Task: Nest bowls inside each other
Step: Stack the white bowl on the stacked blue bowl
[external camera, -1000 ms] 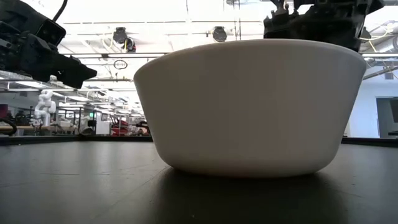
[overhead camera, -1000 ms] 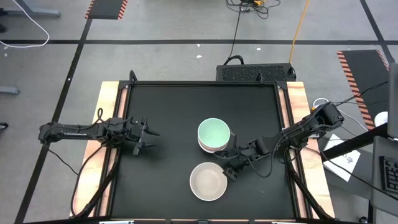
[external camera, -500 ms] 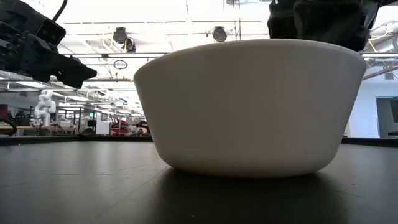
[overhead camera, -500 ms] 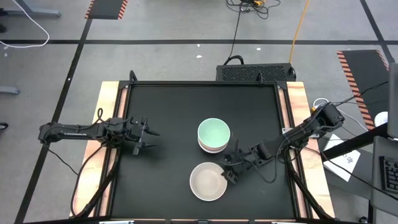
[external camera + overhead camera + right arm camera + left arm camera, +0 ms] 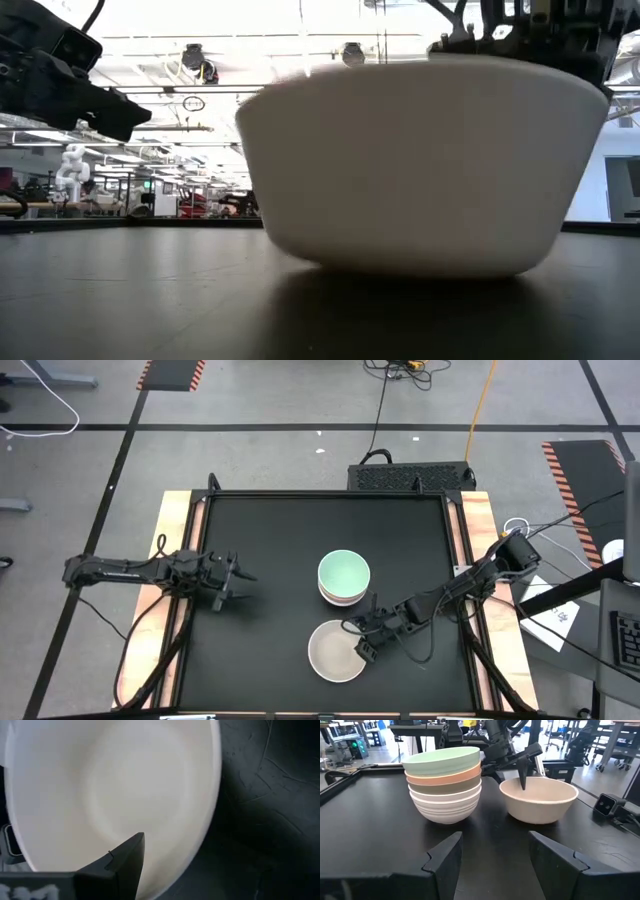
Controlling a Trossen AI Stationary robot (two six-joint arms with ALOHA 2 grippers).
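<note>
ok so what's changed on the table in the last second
The right claw moved from beside the stack down to the cream bowl, with one finger now inside its rim and the jaws open. The bowl shifted slightly in the low view, so it seems nudged and tilted. The five-bowl stack with the mint one on top stayed put, and the left claw stayed open over the table's left side.

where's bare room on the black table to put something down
Free: the far strip behind the stack of nested bowls, and the middle between the left pincer and that stack. Crowded: the near right, where the right pincer straddles the cream-beige bowl's rim.
</note>
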